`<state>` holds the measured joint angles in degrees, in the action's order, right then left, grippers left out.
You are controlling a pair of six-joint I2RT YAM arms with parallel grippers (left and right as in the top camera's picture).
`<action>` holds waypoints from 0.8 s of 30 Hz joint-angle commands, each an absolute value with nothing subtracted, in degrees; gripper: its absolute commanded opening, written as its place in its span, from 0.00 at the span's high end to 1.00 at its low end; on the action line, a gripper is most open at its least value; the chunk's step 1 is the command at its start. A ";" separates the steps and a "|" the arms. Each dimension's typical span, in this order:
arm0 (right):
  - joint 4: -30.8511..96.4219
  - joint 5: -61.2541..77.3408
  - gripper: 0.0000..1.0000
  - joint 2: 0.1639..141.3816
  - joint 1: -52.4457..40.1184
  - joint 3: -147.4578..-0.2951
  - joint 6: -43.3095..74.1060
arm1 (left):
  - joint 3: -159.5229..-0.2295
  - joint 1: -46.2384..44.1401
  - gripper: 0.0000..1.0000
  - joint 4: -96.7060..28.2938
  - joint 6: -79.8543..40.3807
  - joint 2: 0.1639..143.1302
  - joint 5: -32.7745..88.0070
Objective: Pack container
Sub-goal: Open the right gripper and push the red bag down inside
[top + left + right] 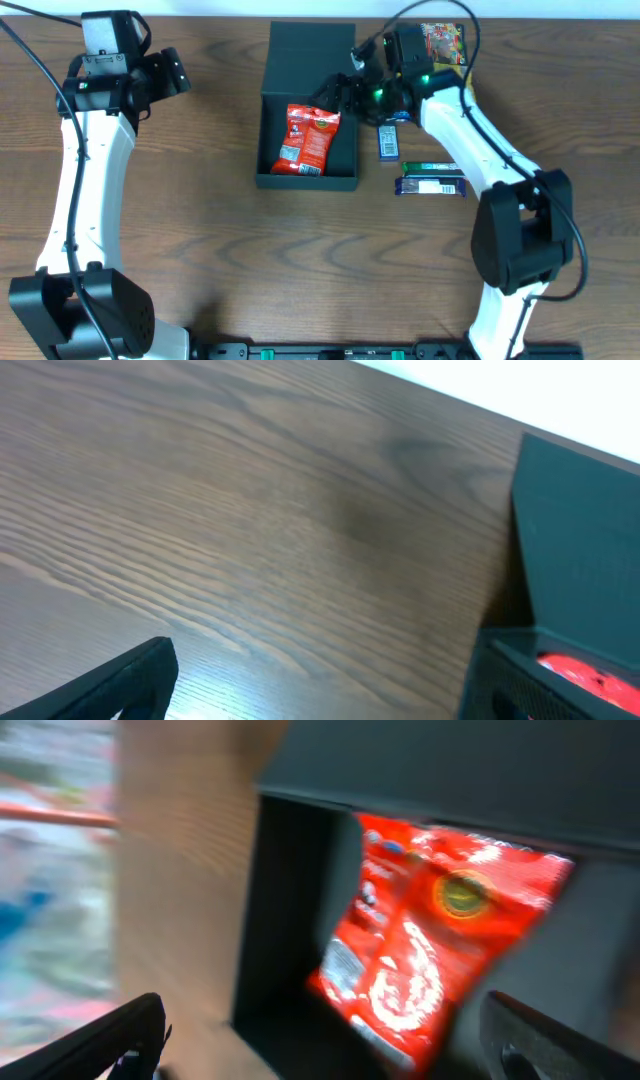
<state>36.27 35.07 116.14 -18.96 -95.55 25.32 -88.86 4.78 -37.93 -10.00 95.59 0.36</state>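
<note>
One red packet (420, 950) lies in the container (285, 920) just ahead of the right gripper (322, 1020), jaws spread and empty, while the left gripper (322, 655) is likewise spread, with only table (250, 510) between its jaws.

red packet (308, 139), print blurred, no legible text

Right wrist view is blurred; red packet (420, 960) print unreadable. Container (580, 550) is clipped by left wrist frame's right edge.
</note>
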 commanded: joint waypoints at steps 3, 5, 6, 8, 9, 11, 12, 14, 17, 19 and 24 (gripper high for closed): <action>40.40 19.49 0.01 114.10 -24.80 -98.35 14.31 | -90.15 4.84 0.06 -40.49 -8.97 99.20 7.88; 40.25 19.46 0.01 114.10 -25.96 -98.35 14.26 | -90.15 4.84 0.22 -41.87 -8.97 101.67 9.43; 40.16 19.40 0.01 114.10 -26.37 -98.35 14.24 | -90.15 4.84 0.28 -42.24 -8.97 102.72 10.31; 40.12 18.50 0.08 114.10 -26.87 -98.35 14.04 | -90.15 4.86 0.42 -43.18 -8.97 105.67 14.52; 40.29 17.06 0.14 114.13 -27.00 -98.32 14.04 | -90.15 4.84 0.50 -43.53 -8.97 107.37 18.02; 40.53 15.40 0.50 114.26 -27.20 -98.06 14.06 | -90.15 4.84 0.80 -43.59 -8.99 110.24 24.23; 40.75 15.03 0.71 114.52 -27.20 -98.04 14.06 | -90.15 4.84 0.93 -43.51 -9.02 111.24 26.02; 41.41 13.87 0.99 115.13 -27.20 -98.02 14.09 | -90.15 4.84 0.94 -43.51 -9.50 113.30 28.38; 43.09 10.81 0.99 116.90 -27.55 -98.02 14.13 | -90.15 4.75 0.94 -43.68 -12.19 115.39 28.64; 43.75 10.48 0.99 118.45 -27.86 -98.02 14.09 | -90.15 4.32 0.94 -43.68 -12.43 116.40 29.32; 45.32 7.40 0.99 121.12 -28.21 -98.02 15.62 | -90.15 1.85 0.94 -43.72 -12.34 116.90 29.02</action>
